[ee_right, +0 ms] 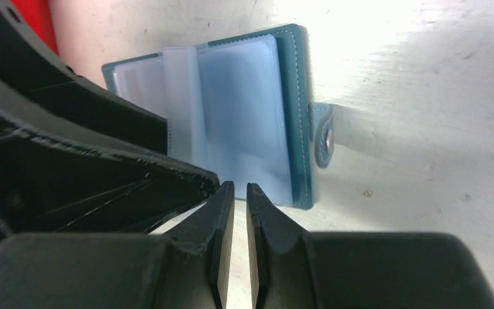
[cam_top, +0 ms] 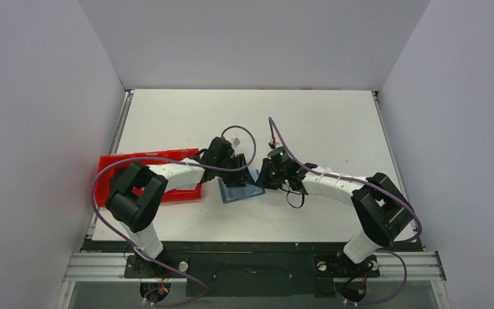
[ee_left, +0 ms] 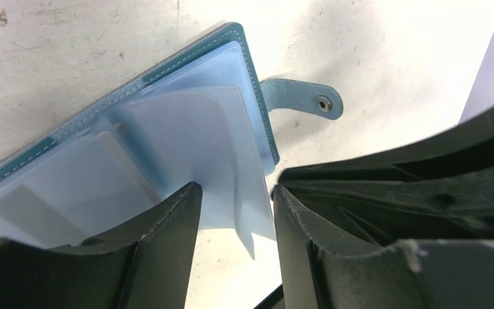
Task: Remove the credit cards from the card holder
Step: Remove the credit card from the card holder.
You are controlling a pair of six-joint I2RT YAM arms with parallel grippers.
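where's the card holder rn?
Top view: the card holder lies open near the middle of the table, just right of the red tray, between the left gripper and the right gripper.

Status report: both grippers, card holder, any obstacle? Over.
Left gripper open, a clear sleeve between its jaws. Right gripper nearly shut, empty. Card holder lies open on table, no card out. Nothing in the way.

Overhead camera looks down from behind; both wrist cameras closely share the card holder (ee_left: 167, 129).
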